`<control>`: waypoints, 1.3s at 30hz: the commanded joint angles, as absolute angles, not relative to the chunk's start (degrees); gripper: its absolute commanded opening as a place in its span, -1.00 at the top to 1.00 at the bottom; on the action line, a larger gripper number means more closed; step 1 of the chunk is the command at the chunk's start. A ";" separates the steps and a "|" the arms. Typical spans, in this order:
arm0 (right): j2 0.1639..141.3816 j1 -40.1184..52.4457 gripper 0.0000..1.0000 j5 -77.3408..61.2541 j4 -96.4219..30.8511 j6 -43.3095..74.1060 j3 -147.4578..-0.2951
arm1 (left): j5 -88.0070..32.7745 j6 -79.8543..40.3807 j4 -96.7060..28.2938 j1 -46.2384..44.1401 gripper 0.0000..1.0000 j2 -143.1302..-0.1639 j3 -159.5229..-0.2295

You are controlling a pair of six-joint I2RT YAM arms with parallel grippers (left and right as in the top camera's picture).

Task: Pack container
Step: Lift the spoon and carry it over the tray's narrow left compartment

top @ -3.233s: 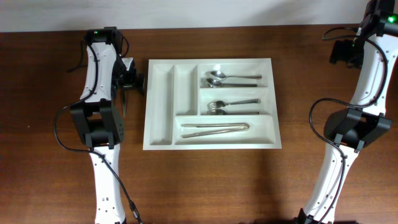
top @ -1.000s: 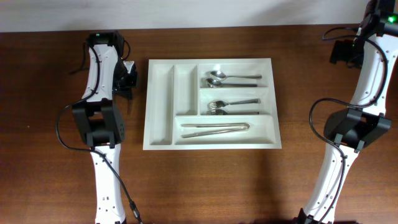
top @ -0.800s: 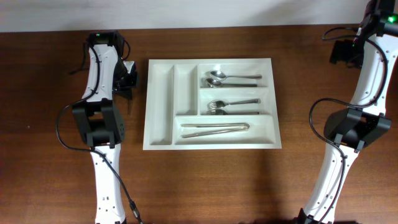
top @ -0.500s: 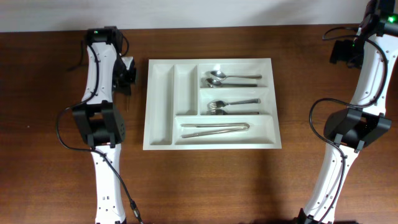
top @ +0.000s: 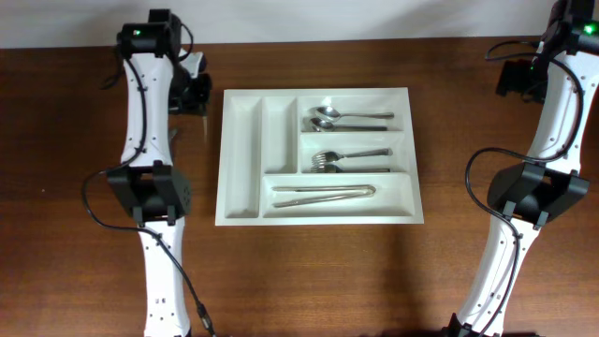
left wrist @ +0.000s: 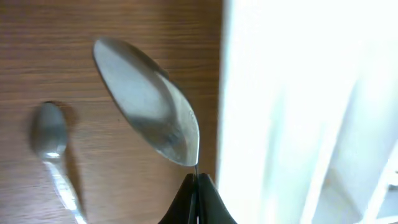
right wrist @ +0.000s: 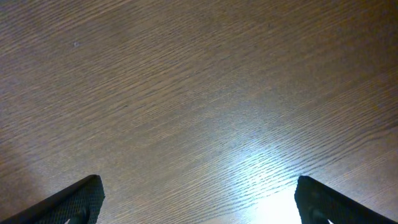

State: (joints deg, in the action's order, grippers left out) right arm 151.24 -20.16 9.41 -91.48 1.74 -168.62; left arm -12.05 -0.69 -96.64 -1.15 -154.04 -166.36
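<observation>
Hanging higher than before, spoon (left wrist: 149, 118) pinched in left jaws beside container (top: 241, 150)

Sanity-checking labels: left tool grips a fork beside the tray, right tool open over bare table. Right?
No: the left tool grips a spoon, not a fork; the left wrist view shows its bowl. Beside the tray and right tool open are both correct.

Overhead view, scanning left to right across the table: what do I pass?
White-and-black left robot arm → large white rectangular plastic cutlery tray, its two empty narrow upright compartments first, then its metal cutlery → white-and-black right robot arm.
</observation>
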 commanded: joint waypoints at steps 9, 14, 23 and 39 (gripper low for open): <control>151.63 -20.18 -0.97 9.50 -91.48 2.42 -168.64 | -12.19 -6.72 -96.71 -9.89 0.96 -150.71 -167.68; 151.63 -20.18 -0.97 9.50 -91.46 2.42 -168.64 | -11.16 -6.90 -96.73 -10.11 0.96 -150.74 -167.61; 151.63 -20.18 -0.97 9.50 -91.46 2.44 -168.64 | -13.17 -8.29 -96.73 -10.13 0.96 -150.71 -165.05; 151.63 -20.18 -0.97 9.50 -91.46 2.44 -168.64 | -10.48 -8.10 -96.73 -10.13 0.96 -150.71 -158.98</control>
